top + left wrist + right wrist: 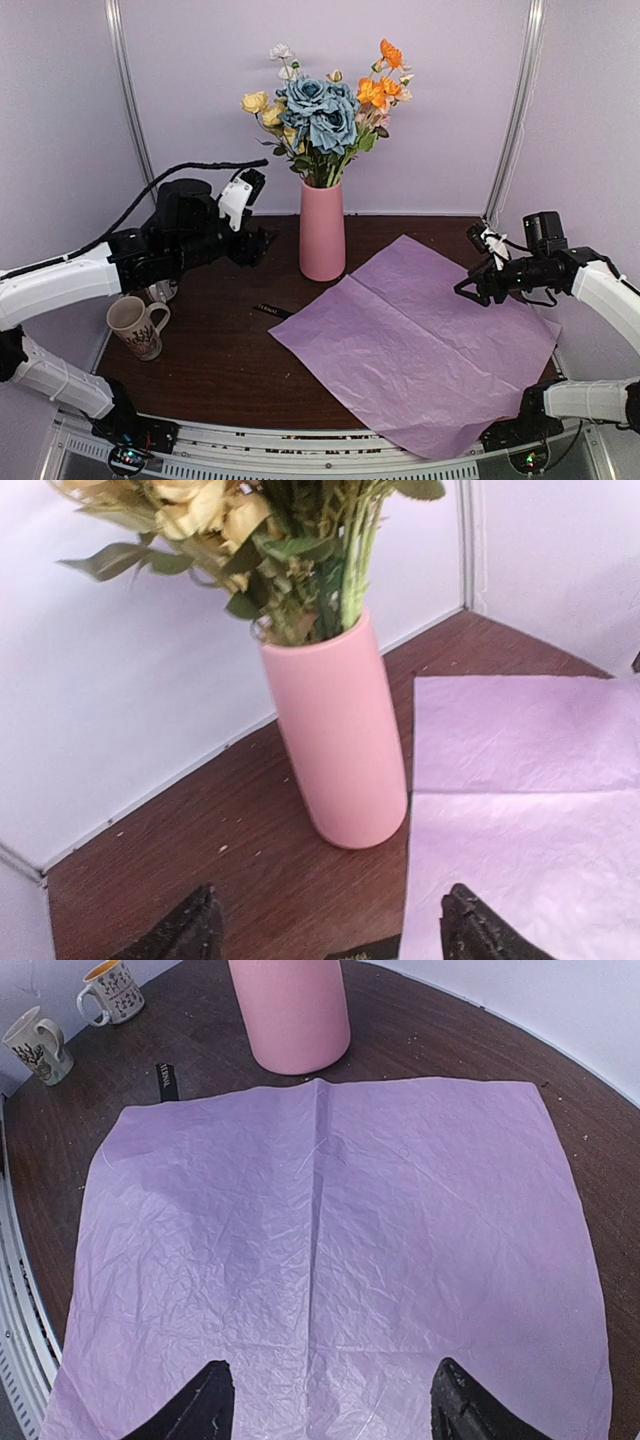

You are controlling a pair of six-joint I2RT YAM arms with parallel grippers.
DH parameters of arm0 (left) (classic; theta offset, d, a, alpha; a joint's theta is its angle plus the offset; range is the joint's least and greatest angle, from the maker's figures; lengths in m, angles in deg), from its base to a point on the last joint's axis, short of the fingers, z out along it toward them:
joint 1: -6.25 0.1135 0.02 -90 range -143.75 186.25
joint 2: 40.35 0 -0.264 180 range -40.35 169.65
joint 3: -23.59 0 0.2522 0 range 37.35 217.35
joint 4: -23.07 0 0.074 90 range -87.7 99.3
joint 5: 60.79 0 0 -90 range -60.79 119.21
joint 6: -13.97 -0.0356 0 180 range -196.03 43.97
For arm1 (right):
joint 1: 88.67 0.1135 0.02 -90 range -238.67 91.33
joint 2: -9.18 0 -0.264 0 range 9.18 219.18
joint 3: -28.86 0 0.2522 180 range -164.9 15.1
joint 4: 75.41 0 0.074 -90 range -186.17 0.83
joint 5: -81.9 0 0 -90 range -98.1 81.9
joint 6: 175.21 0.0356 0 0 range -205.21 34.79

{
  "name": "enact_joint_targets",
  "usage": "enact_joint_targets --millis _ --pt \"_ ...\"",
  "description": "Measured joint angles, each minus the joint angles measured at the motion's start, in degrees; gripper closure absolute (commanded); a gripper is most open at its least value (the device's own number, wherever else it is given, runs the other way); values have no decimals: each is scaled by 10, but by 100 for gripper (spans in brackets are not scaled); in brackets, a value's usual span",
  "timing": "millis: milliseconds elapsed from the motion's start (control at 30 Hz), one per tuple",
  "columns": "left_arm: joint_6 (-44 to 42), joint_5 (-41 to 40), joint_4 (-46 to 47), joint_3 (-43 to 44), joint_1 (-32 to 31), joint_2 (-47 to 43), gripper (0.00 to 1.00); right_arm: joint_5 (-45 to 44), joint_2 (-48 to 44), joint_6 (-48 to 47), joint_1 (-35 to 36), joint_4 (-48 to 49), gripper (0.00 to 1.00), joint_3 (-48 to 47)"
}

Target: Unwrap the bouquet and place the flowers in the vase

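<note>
The flowers (325,110), blue, orange, pale yellow and white, stand with their green stems (345,575) in the tall pink vase (322,240) at the back middle of the table. The bouquet's lilac tissue wrap (420,330) lies spread flat in front and to the right of the vase. A black ribbon (272,310) lies by the wrap's left corner. My left gripper (262,240) hangs open just left of the vase (340,750), nothing between its fingers. My right gripper (470,285) hovers open over the wrap's right part (330,1240), empty.
A patterned mug (138,325) stands at the front left, and a second one (160,290) is half hidden under my left arm. Both mugs (38,1045) (112,990) show far left in the right wrist view. White walls close the back and sides.
</note>
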Motion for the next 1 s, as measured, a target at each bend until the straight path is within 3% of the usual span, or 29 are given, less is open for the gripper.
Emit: enact_joint_targets --millis 100,167,267,300,600,767,900,1000 --pt "-40 -54 -53 -20 3 -51 3 -18 0 8 0 3 32 0" --pt "-65 -89 -74 -40 14 -85 2 -36 -1 21 -1 10 28 0" --pt "-97 -137 -90 -77 46 -134 2 -85 -6 57 -4 33 2 0" --pt "-107 -153 -89 -89 57 -147 2 -103 -9 73 -6 40 0 0" --pt "-134 -225 -37 -131 139 -195 2 -255 -24 158 -26 80 0 -49" --pt "-83 -225 -74 -64 179 -167 2 -303 -30 196 -46 97 0 -104" --pt "-45 -229 -97 21 182 -129 2 -344 -48 231 -48 115 0 -125" --pt "-25 -240 -89 35 182 -120 2 -365 -54 257 -50 134 0 -124"
